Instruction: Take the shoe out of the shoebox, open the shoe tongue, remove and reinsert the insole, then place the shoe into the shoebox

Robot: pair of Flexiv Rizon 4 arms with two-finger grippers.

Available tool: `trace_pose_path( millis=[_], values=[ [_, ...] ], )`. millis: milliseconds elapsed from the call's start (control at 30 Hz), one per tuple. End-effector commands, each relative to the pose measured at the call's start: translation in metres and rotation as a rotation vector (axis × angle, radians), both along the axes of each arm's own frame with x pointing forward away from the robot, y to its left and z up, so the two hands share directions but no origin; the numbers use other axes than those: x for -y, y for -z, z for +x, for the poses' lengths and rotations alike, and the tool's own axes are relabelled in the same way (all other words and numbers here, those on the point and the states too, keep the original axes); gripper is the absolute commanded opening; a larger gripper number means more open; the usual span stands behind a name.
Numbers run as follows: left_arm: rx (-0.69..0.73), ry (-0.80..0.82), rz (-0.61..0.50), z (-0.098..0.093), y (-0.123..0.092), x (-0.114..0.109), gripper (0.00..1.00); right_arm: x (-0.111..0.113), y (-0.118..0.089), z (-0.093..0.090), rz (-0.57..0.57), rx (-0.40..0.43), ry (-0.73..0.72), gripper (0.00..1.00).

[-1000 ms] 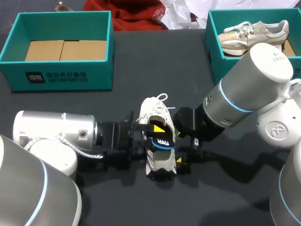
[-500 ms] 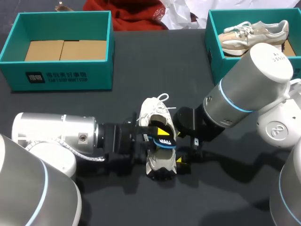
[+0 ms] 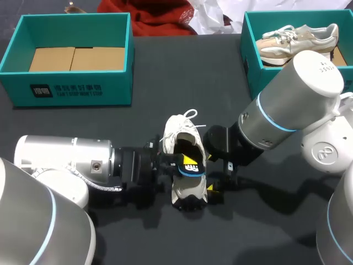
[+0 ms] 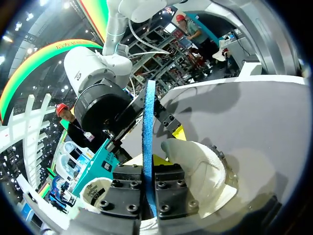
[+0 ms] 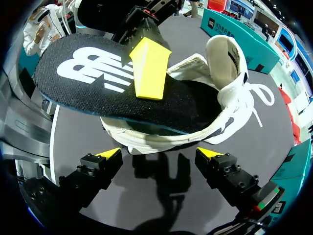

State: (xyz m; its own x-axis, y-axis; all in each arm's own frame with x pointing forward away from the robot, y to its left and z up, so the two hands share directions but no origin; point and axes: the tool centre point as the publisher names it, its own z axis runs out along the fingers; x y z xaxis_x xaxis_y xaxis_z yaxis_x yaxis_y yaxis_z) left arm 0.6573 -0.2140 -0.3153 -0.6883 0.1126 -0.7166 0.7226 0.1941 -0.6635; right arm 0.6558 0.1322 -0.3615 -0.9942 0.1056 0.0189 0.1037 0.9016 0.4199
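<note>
- While our left gripper (image 3: 189,163) lies low over the table, coming in from the left, its fingers are clenched on the insole (image 5: 98,83); one yellow tip presses on the black printed top, the other is under the blue underside; in the left wrist view the insole's blue edge stands between the two fingers.
- We see the insole with its front end inside the white shoe's mouth, its heel end held up out of it; whether it touches the lining we cannot tell.
- We find the shoe resting near the middle of the dark table (image 3: 165,83), its laces toward the far edge, well apart from both boxes.
- Our right gripper (image 5: 159,153) sits low at the shoe's right side; its fingers are released and spread wide; the shoe lies just ahead of the tips, and a strip of table shows between them and the shoe in the right wrist view.
- At the far left stands a teal shoebox (image 3: 71,88) with a cardboard floor; at the far right a second teal box (image 3: 251,55) holds a beige shoe (image 3: 298,38).
</note>
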Motion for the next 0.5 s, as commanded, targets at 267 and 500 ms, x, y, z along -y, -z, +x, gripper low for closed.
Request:
trace_pose_path(
  millis=[267,500],
  values=[
    [-0.021,-0.048,0.016,0.024,0.024,-0.001,0.0,-0.001,0.001,-0.001,-0.001,0.003,0.002,1.0],
    [-0.061,-0.061,0.019,0.028,0.03,-0.004,0.0,-0.001,0.001,-0.001,-0.001,0.003,0.002,1.0]
  ],
)
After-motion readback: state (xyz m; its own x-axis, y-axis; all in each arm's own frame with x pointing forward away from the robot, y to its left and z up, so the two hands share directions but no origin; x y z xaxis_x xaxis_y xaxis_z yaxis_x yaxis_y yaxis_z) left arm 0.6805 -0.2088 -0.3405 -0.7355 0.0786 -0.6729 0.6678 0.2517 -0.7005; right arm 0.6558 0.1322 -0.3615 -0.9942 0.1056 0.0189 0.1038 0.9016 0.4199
